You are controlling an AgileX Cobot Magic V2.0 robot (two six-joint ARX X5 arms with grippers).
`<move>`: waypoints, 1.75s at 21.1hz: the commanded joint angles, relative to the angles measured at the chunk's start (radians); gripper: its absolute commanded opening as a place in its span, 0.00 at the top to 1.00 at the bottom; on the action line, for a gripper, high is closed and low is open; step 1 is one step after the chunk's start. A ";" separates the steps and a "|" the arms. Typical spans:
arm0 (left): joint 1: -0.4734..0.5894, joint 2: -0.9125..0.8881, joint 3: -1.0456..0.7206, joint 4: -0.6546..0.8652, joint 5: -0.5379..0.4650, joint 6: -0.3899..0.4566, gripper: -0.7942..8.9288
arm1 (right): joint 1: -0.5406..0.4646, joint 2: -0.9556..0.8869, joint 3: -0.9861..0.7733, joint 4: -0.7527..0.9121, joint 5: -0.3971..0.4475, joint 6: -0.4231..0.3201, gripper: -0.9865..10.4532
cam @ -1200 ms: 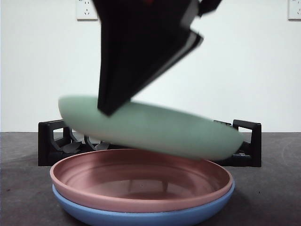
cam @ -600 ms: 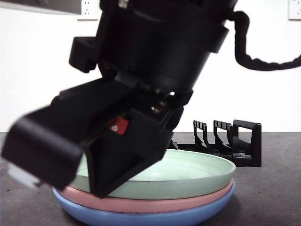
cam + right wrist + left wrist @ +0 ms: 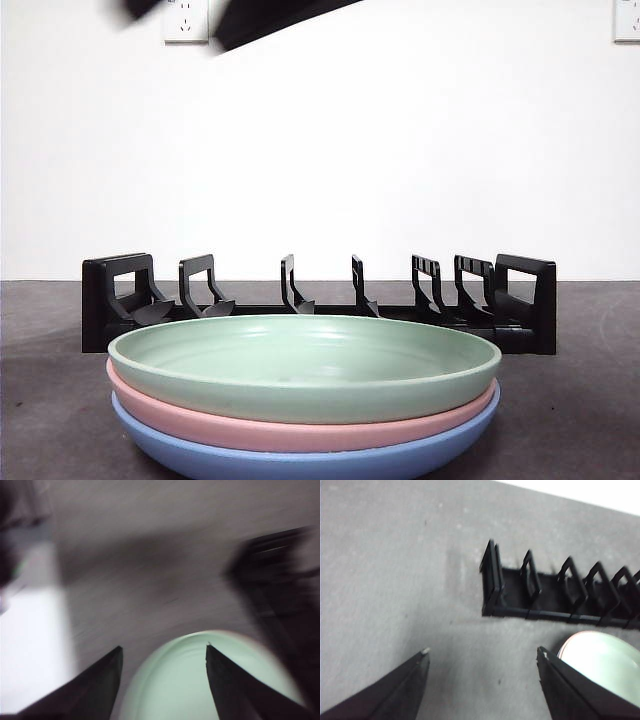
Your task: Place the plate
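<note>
A pale green plate (image 3: 300, 365) lies flat on top of a pink plate (image 3: 300, 430), which rests on a blue plate (image 3: 300, 462), at the table's front. In the blurred right wrist view my right gripper (image 3: 164, 646) hangs open above the green plate (image 3: 167, 685), touching nothing. My left gripper (image 3: 482, 650) is open over bare table, with the green plate (image 3: 600, 665) off to one side of it. A dark blurred piece of an arm (image 3: 270, 15) shows at the top edge of the front view.
A black plate rack (image 3: 115, 300) with several upright dividers stands right behind the stack, its slots holding nothing. It shows again as the rack (image 3: 545, 612) in the left wrist view and as a dark blur (image 3: 280, 580) in the right wrist view. White wall behind.
The green plate came down tilted onto the pink plate and now lies level. The gripper that held it let go and rose to the top edge of the front view.
</note>
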 commanded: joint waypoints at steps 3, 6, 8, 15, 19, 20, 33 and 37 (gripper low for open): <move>-0.002 0.003 0.009 0.080 -0.013 0.002 0.56 | -0.375 -0.089 -0.045 -0.042 -0.040 0.014 0.68; -0.002 0.006 0.009 0.127 -0.079 0.030 0.56 | -0.629 -0.227 -0.135 -0.113 -0.105 -0.003 0.68; -0.002 0.016 0.008 0.145 -0.119 0.046 0.56 | -0.776 -0.360 -0.196 -0.190 -0.126 -0.019 0.68; -0.003 0.088 0.003 0.175 -0.129 0.055 0.57 | -0.912 -0.611 -0.227 -0.309 -0.134 -0.020 0.68; -0.003 0.087 0.003 0.173 -0.106 0.052 0.90 | -0.912 -0.631 -0.227 -0.314 -0.152 -0.013 0.90; -0.003 0.089 0.003 0.179 -0.106 0.054 0.91 | -0.912 -0.630 -0.227 -0.311 -0.152 -0.008 0.90; -0.003 0.085 0.003 0.169 -0.106 0.053 0.91 | -0.908 -0.634 -0.227 -0.305 -0.178 -0.009 0.90; -0.002 0.079 -0.003 0.188 -0.124 0.131 0.91 | -0.908 -0.634 -0.227 -0.304 -0.178 -0.009 0.90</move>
